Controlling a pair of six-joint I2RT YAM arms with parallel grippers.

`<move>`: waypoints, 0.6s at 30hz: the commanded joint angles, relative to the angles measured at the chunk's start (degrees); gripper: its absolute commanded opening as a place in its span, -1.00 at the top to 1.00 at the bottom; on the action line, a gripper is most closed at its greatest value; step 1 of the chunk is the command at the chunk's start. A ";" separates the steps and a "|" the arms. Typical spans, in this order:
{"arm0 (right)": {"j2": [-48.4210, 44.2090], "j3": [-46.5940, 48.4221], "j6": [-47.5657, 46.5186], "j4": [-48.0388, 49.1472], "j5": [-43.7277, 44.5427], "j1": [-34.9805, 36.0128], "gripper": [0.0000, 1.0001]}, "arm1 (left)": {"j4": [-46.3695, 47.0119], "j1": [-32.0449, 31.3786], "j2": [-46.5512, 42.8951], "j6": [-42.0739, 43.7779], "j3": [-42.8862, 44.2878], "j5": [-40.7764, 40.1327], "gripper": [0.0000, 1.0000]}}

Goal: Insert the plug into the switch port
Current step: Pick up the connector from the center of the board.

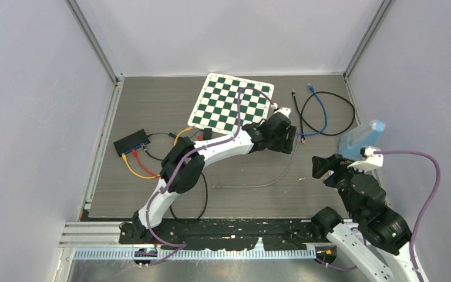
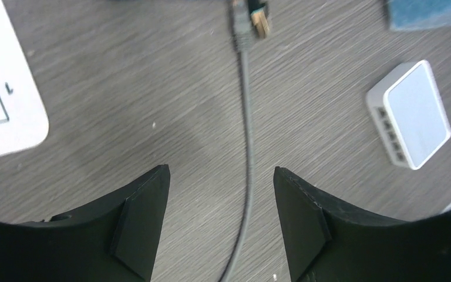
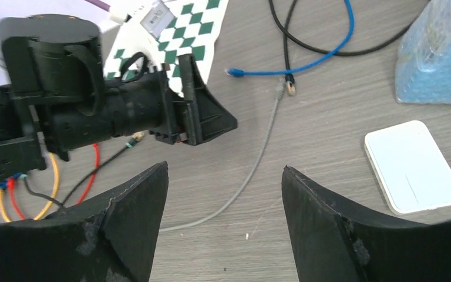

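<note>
Left gripper (image 2: pixel 220 176): jaws released and spread, low over the dark grey wood-grain tabletop (image 2: pixel 123 88), one finger either side of the thin grey cable (image 2: pixel 248 147); no contact showing, nothing grasped.
Right gripper (image 3: pixel 223 173): jaws released too, wide and empty, hanging above the near right of the table.
Plug (image 2: pixel 252 20): clear-tipped connector on the far end of that grey cable, lying loose on the table just beyond the left fingertips, right of the green-and-white checkerboard sheet (image 3: pixel 182 35).
Switch (image 2: pixel 411 114): small white rectangular plastic box, flat on the table, right of the plug and well apart from it; row of ports along one side in the left wrist view, no plug in any that show.
Neighbours: blue cable (image 3: pixel 329 53) and black cable (image 3: pixel 288 32) looping on the far side, pale blue bubble-wrap pouch (image 3: pixel 440 53) at far right, both cables right up against the plug.
Done so far: by the look of it only the approach, with the left jaws lined up over the cable behind the plug.
Left to do: everything that counts, namely closing on the cable near the plug, lifting, turning the tip toward the port row, pushing home.
Progress call: early, not yet gripped.
</note>
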 commanded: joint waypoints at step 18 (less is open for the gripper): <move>54.74 0.94 -1.41 27.82 -2.92 -13.30 -0.13 | -5.61 3.38 -58.96 11.00 -48.38 -17.58 -0.57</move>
